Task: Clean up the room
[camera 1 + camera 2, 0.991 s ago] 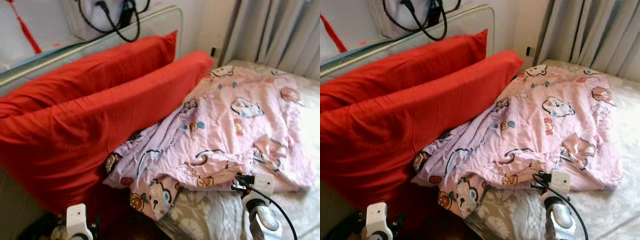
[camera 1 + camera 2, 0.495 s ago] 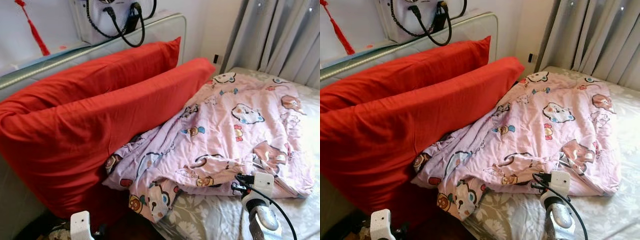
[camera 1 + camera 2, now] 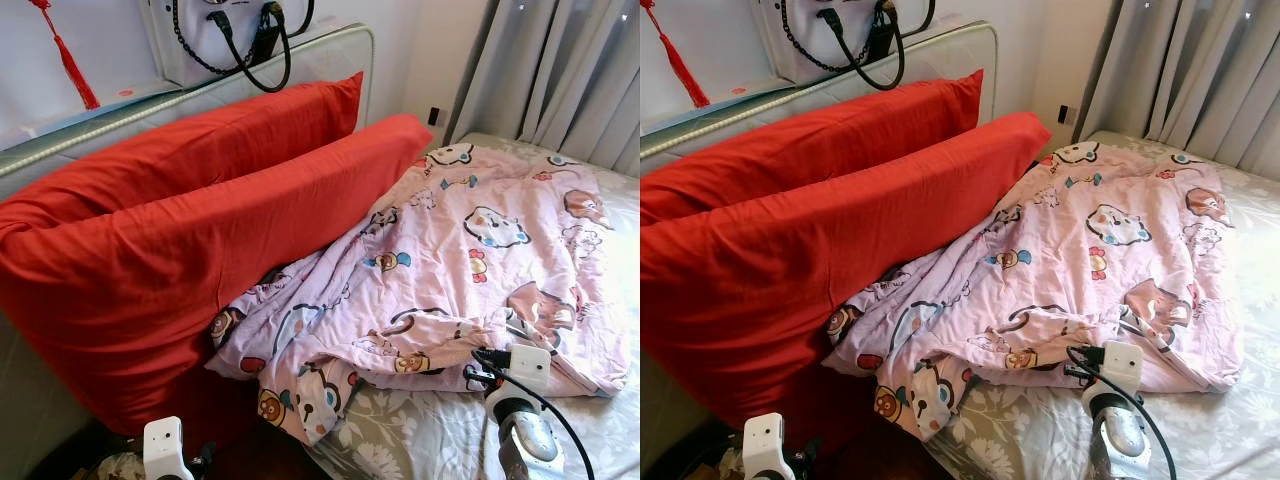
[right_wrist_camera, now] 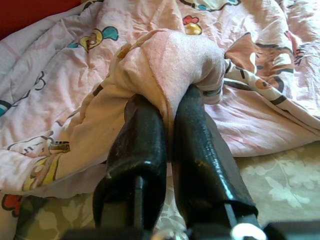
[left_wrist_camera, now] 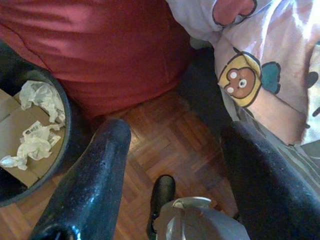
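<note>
So there's a crumpled pink cotton blanket with cartoon animal prints [image 3: 470, 260] bunched up on the bed with the grey floral sheet [image 3: 420, 445], and that blanket is basically the landmark for everything here. The right end effector [image 4: 172, 95] is at the blanket's near edge, its 2 black fingers [image 4: 142, 145] pressed together on a fold of the pink fabric, so it's pinching the blanket; a lump of cloth bulges over the fingertips. In the head views the right wrist sits just at that same near hem.

Leaning against the blanket's far-left side is a big red padded piece [image 3: 190, 250], folded over on itself against the pale padded headboard [image 3: 330, 50]. A white handbag with black straps [image 3: 230, 35] sits on top of the headboard, with a red tassel [image 3: 70, 60] hanging on the wall beside it. Grey curtains [image 3: 560, 80] hang behind the blanket's far-right side.

The left end effector [image 5: 175, 165] hangs low off the blanket's near-left corner, fingers spread and holding nothing, over brown parquet floor [image 5: 165, 145]. Next to it is a round black bin with crumpled white paper inside [image 5: 35, 125].
</note>
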Robot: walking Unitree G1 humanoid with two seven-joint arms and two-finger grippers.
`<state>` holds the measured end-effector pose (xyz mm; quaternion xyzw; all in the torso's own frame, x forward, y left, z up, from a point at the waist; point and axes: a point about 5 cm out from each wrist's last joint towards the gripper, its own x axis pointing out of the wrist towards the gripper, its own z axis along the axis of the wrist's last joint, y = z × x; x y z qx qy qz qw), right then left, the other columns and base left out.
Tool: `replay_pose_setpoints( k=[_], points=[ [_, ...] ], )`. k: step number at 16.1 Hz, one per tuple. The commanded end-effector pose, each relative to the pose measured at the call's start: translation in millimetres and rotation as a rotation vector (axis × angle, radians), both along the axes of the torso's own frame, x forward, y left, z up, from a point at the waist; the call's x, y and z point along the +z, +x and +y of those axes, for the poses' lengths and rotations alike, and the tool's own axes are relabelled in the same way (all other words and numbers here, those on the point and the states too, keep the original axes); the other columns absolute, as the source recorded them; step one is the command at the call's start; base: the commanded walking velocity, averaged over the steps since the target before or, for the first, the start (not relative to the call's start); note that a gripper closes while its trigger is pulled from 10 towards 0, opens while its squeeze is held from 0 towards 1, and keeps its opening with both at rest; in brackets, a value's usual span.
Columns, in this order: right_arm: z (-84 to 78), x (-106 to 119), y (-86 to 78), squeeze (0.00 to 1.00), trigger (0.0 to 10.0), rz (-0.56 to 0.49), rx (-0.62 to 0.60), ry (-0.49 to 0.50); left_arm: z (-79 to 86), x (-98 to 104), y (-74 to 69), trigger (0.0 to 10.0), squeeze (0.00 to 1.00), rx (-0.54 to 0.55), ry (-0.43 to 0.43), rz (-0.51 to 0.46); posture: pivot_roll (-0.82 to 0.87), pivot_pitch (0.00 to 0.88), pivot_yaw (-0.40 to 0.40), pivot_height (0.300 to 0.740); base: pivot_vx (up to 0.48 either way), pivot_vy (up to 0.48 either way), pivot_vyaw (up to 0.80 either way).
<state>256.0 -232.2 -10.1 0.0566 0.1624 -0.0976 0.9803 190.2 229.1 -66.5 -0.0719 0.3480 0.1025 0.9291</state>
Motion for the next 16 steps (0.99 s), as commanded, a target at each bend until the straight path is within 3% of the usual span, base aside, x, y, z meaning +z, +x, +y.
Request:
replay_pose_setpoints(
  k=[1, 16],
  points=[
    [-5.2, 1, -1.5, 0.0, 10.0, -0.008, -0.023, -0.006, 2.8, -1, -1.8, 10.0, 0.0, -0.005, 0.009, 0.016, 0.06, 0.0, -0.011, 0.74, 0.0, 0.0, 0.0],
    [-17.3, 3, -3.1, 0.0, 10.0, 0.008, -0.081, -0.051, 4.4, -3, -5.8, 10.0, 0.0, -0.011, 0.008, 0.038, 0.06, 0.0, -0.004, 0.74, -0.248, 0.0, 0.0]
  ],
)
